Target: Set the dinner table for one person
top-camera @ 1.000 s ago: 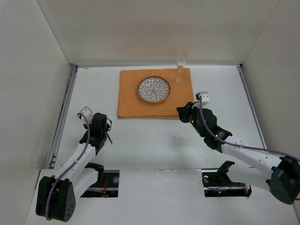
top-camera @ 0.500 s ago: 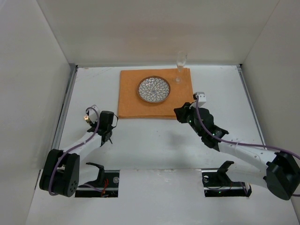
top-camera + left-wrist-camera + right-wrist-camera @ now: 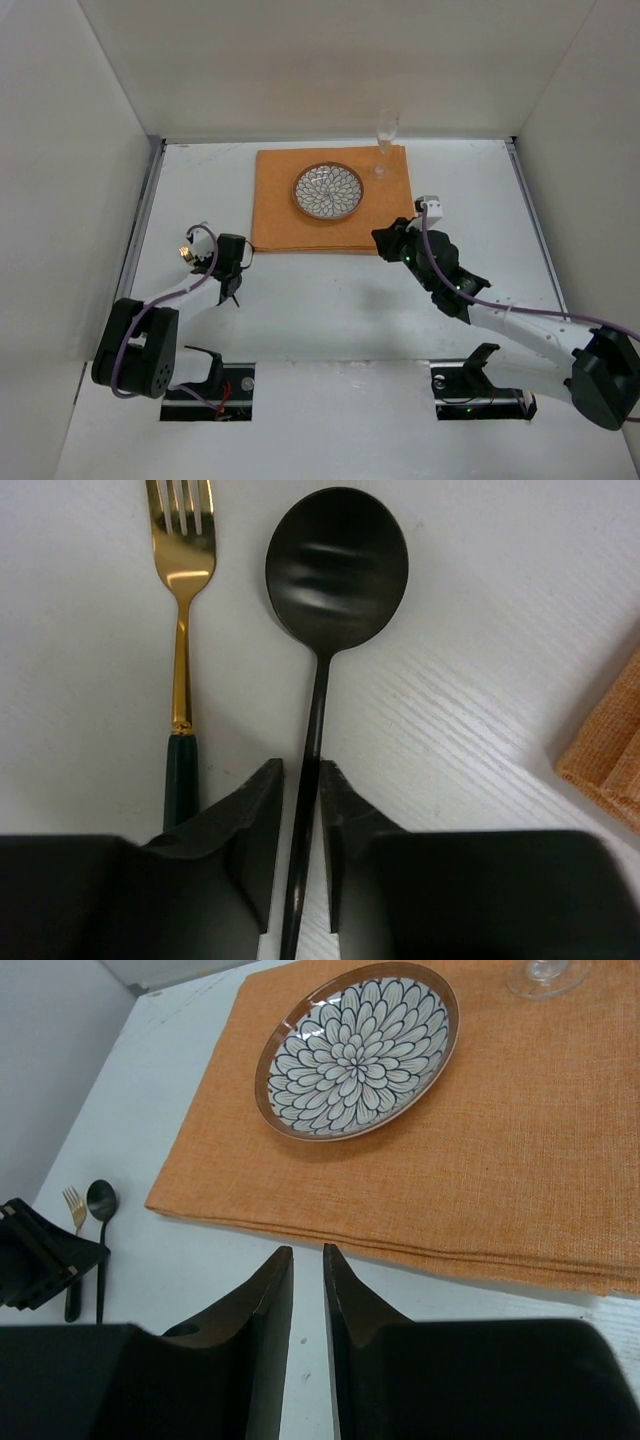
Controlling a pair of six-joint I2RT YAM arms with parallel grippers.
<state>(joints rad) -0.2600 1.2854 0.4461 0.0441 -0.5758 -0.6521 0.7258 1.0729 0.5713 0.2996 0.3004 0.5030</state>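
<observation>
Left gripper [image 3: 300, 775] sits low off the mat's [image 3: 275, 200] near-left corner, jaws a thin slit astride the spoon [image 3: 335, 565] handle (light shows each side, not clamped). Fork [image 3: 180, 630] lies parallel, just beside. Right gripper [image 3: 308, 1260] hovers at the mat's near edge, jaws barely parted, empty. Table [image 3: 330, 300] runs wide nearward of the mat.
</observation>
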